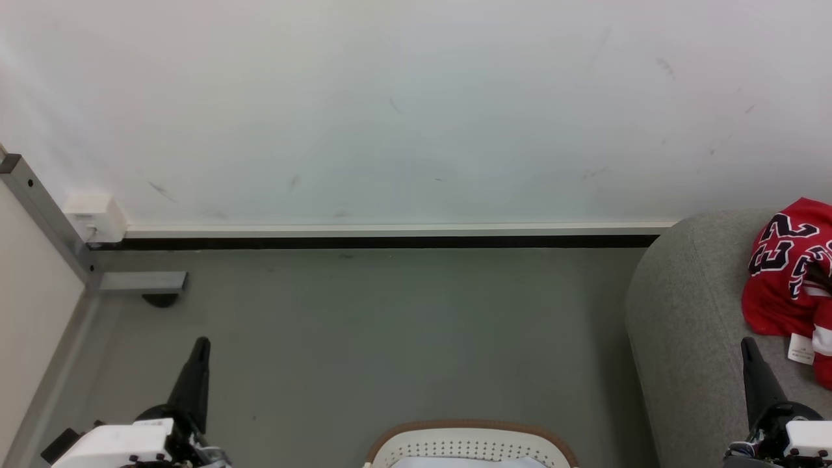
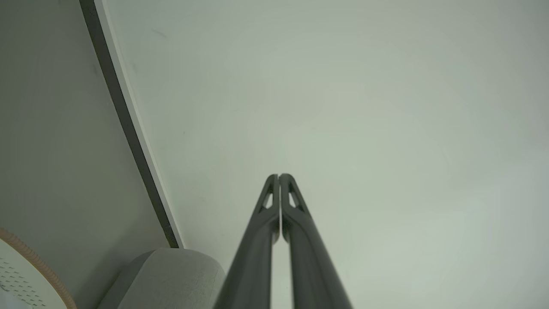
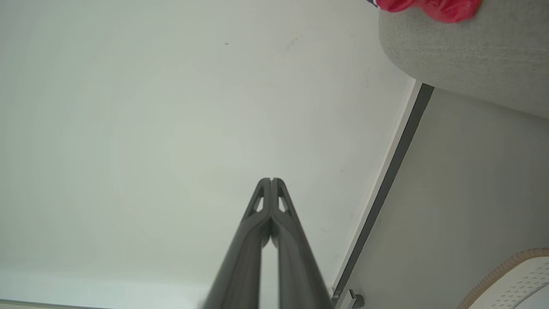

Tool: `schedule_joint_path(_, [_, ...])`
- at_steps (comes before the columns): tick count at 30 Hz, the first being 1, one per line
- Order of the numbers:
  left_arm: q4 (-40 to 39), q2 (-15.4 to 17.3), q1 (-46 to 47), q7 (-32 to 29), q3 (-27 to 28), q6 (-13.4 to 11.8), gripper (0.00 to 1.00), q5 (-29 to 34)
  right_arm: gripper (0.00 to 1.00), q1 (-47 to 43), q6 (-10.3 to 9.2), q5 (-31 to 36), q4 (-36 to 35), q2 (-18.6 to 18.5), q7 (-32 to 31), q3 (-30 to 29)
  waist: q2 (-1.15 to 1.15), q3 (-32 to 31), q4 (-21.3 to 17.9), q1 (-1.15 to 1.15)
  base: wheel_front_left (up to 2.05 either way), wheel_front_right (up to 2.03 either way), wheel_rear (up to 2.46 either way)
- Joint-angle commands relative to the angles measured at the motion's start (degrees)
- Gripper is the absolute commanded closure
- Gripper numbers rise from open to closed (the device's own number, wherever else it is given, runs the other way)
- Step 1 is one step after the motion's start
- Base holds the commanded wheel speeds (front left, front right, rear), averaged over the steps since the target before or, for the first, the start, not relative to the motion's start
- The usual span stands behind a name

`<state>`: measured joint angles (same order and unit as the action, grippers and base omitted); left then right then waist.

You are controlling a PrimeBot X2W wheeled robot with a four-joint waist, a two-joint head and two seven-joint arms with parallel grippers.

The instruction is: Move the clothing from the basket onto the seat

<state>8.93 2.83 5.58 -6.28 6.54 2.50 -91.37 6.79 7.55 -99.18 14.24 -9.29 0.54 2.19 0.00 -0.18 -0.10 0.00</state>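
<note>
- The red clothing (image 1: 790, 273) lay bunched on the grey seat (image 1: 689, 325) at the far right. It was well apart from the basket (image 1: 468, 448), which stood on the floor (image 1: 390, 338) near the robot, in the middle.
- The left hand (image 1: 200, 348) hung over the floor at the near left, its two fingers (image 2: 259, 240) pressed together with nothing between them.
- The right hand (image 1: 747, 348) stood over the seat's near part, close to the clothing but not touching it. Its fingers were likewise closed flat and empty.
- A pale patch (image 1: 468, 463) showed inside the basket at the bottom edge of the head view. I could not tell whether it was cloth or the basket's own bottom.
- To my eye the carrying looked done or nearly so, and the sound thing was to check the basket before calling it finished.
- If a garment were left there, a hand would need to spread its fingers first and come down inside the rim (image 1: 468, 424) without knocking it. It should pinch a thick fold rather than a loose edge, then lift until the cloth cleared the rim before swinging right.
- Setting it down well back from the seat's rounded edge, beside the red clothing, would keep it from sliding to the floor.
- The black-and-white figures (image 1: 780, 244) on the clothing read as 23, tilted.
- A small white tag (image 1: 801, 349) at the clothing's near edge carried print too small to read.
- I could make out no brand mark.
</note>
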Motion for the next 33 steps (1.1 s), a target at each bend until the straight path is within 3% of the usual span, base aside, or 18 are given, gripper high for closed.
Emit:
schedule_joint_path(1, [-0.25, 0.08, 0.56, -0.37, 0.25, 0.01, 1.0, -1.5, 1.0, 0.51, -0.12, -1.36, -0.34, -0.77, -0.16, 0.15, 0.0, 0.03, 0.07, 0.0, 0.0, 0.0, 0.0])
schedule_joint_path(33, [-0.27, 0.09, 0.52, -0.4, 0.23, 0.01, 1.0, -1.34, 1.0, 0.39, -0.12, -3.9, -0.96, -2.95, 2.51, 3.18, 0.0, 0.05, 0.08, 0.0, 0.0, 0.0, 0.0])
